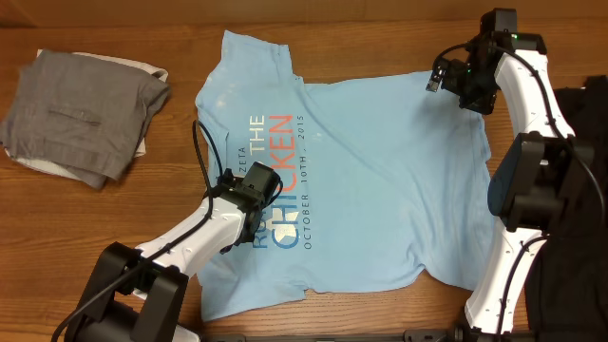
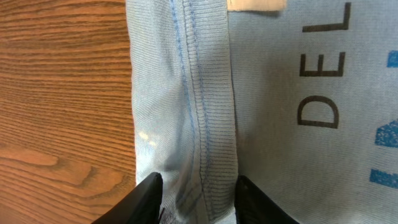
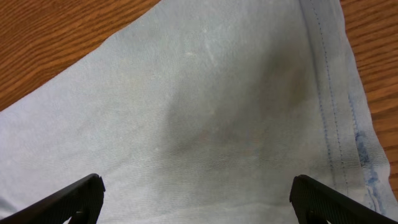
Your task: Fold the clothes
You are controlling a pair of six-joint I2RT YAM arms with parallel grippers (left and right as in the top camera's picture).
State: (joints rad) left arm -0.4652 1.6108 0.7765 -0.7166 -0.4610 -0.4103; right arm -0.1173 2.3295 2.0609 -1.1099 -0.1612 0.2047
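Observation:
The clothes, a light blue T-shirt (image 1: 380, 171), lie spread print side up on the wooden table, neck to the left and hem to the right. My left gripper (image 1: 255, 193) is down at the neck. In the left wrist view it (image 2: 199, 199) stands partly open, one jaw on each side of the ribbed collar (image 2: 211, 112), with fabric bunched between them. My right gripper (image 1: 439, 81) hovers over the far right corner of the shirt. In the right wrist view it (image 3: 198, 199) is wide open above plain fabric (image 3: 205, 112), with the stitched hem (image 3: 336, 106) at the right.
A folded grey garment (image 1: 85, 114) lies at the back left of the table (image 1: 142, 218). Bare wood (image 2: 62, 106) shows left of the collar. The right arm's base and something dark (image 1: 584, 209) fill the right edge.

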